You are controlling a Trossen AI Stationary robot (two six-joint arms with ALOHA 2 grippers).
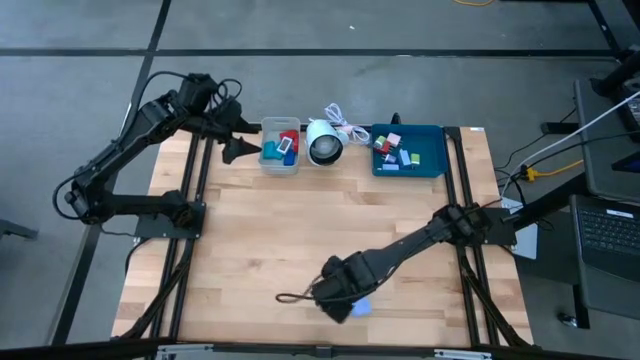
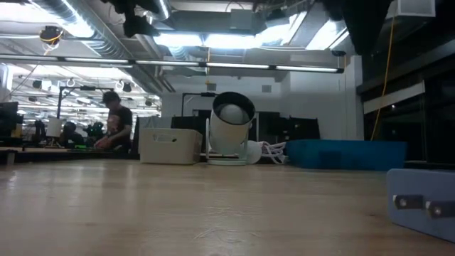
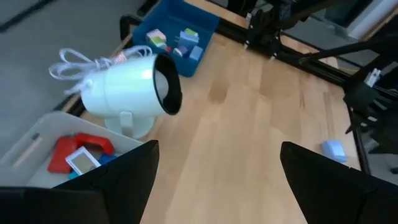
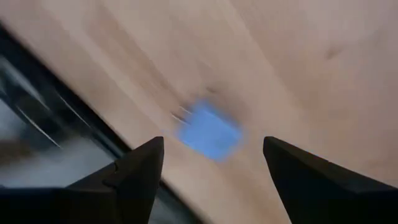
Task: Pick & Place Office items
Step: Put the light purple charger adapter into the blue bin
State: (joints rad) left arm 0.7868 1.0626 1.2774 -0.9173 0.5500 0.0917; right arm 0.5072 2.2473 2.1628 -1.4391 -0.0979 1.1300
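Observation:
A light-blue block [image 1: 362,308] lies flat on the wooden table near its near edge. In the low view the block [image 2: 423,206] shows two metal prongs on its side. My right gripper [image 1: 343,298] hovers over it, open. In the right wrist view the block [image 4: 210,132] shows on the table between the fingers of my right gripper [image 4: 212,144], untouched. My left gripper [image 1: 243,150] waits open beside the grey bin [image 1: 268,160] at the far edge. The bin holds red and blue pieces [image 3: 78,152], and the blue tray [image 1: 432,160] holds several small blocks [image 1: 392,150].
A white round black-faced object [image 1: 323,143] with a coiled white cord [image 1: 345,125] stands between the bin and the tray. Black frame rails [image 1: 462,200] run along both table sides. A dark cable loop [image 1: 290,297] lies by the right gripper. The middle of the table is bare wood.

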